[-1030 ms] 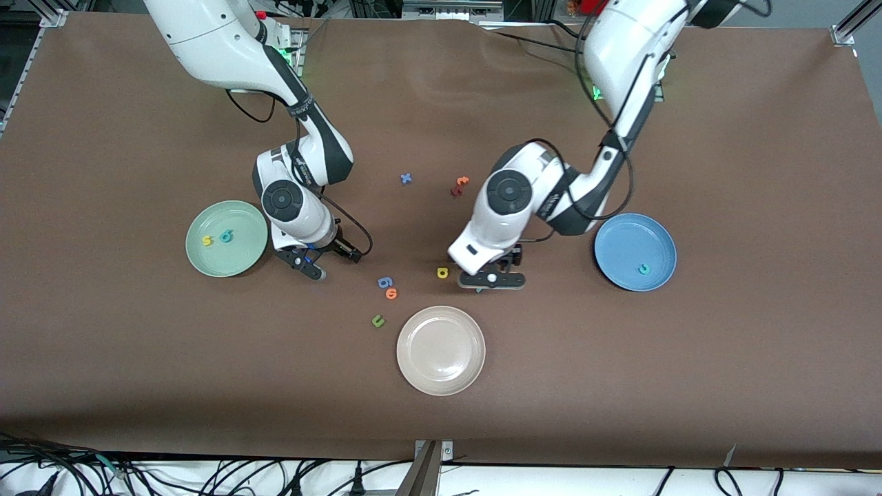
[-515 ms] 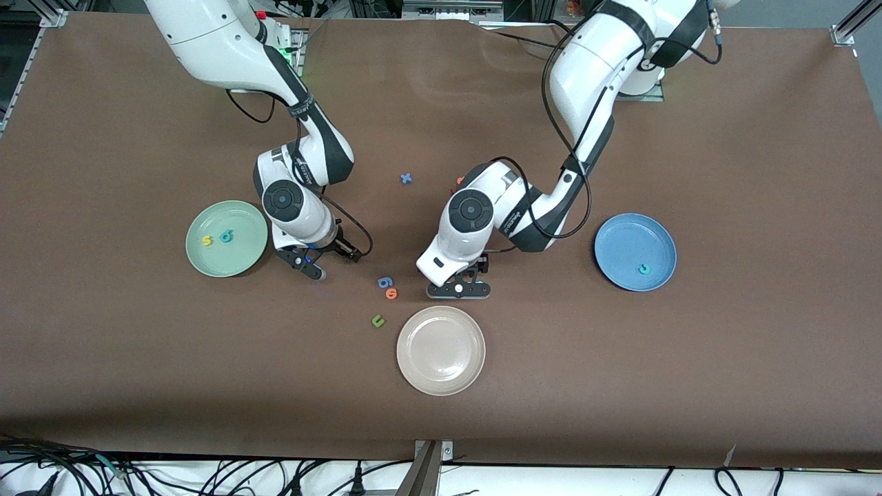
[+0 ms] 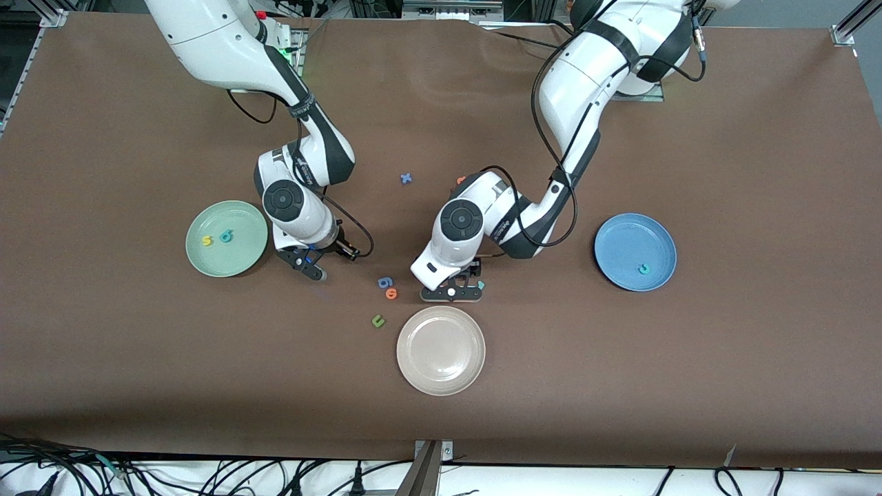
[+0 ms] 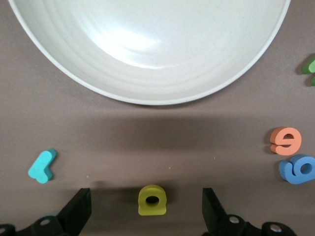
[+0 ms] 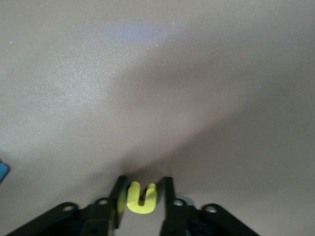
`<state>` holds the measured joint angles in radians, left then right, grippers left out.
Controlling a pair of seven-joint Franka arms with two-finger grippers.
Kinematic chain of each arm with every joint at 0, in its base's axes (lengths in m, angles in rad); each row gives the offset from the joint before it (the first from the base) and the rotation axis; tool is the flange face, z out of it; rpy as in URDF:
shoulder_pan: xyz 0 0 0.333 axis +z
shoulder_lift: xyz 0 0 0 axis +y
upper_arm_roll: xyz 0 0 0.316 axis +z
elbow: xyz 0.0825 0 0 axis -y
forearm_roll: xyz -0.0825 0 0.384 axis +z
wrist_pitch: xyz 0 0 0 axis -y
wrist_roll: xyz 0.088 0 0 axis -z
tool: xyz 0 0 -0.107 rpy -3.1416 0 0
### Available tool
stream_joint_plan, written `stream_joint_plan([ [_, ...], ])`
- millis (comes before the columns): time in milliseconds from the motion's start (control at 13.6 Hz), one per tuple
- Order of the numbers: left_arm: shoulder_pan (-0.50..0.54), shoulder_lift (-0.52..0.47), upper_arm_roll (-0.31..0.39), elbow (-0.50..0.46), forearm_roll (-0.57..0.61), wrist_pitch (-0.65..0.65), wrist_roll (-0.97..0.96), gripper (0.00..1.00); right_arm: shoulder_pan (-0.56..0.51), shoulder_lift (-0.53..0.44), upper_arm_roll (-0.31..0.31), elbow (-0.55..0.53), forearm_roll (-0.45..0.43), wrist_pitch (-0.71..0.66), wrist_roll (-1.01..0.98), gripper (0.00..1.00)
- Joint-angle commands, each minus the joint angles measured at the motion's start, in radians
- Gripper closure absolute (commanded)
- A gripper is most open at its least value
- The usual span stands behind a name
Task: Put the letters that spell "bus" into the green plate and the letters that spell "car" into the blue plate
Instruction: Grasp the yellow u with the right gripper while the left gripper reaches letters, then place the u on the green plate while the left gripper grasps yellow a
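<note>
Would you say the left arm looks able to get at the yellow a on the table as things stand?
Probably yes. The left gripper is open just above the yellow a, which lies flat between its fingers with bare table around it; the beige-white plate and teal r lie apart from it.

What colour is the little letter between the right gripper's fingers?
Yellow: the u sits between the right gripper fingers, clearest in the right wrist view.

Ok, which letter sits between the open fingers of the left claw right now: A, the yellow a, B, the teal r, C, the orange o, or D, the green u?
A: in the left wrist view the yellow a lies on the table midway between the open fingers of the left claw, while the teal r lies off to one side.
</note>
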<state>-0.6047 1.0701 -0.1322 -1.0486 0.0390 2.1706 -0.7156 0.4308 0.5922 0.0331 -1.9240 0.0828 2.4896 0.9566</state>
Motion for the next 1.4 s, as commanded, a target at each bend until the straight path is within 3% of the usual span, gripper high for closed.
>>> stream_joint_plan([
  [0,-0.02,0.027,0.019,0.05,-0.011,-0.029,-0.001,0.01,0.008,0.027,-0.002,0.01,0.02,0.014,-0.005,0.84],
  [147,-0.024,0.027,0.019,0.042,-0.008,-0.031,-0.001,0.05,0.008,0.027,-0.002,0.01,0.02,0.014,-0.007,0.92],
  [442,-0.029,0.025,0.017,0.036,-0.005,-0.045,0.001,0.18,0.002,0.003,-0.007,0.013,0.012,-0.03,-0.036,0.92],
  [736,-0.029,0.025,0.017,0.036,-0.007,-0.051,-0.001,0.23,-0.055,-0.046,-0.033,0.16,0.018,-0.364,-0.155,0.92],
  [809,-0.032,0.027,0.019,0.036,-0.005,-0.051,-0.002,0.32,-0.073,-0.058,-0.047,0.193,0.018,-0.442,-0.204,0.92],
  [1030,-0.04,0.027,0.02,0.036,-0.004,-0.051,-0.007,0.41,-0.122,-0.092,-0.11,0.212,0.02,-0.573,-0.414,0.92],
  [1325,-0.047,0.027,0.028,0.035,-0.004,-0.051,-0.012,0.51,-0.124,-0.101,-0.231,0.154,0.022,-0.595,-0.657,0.92],
])
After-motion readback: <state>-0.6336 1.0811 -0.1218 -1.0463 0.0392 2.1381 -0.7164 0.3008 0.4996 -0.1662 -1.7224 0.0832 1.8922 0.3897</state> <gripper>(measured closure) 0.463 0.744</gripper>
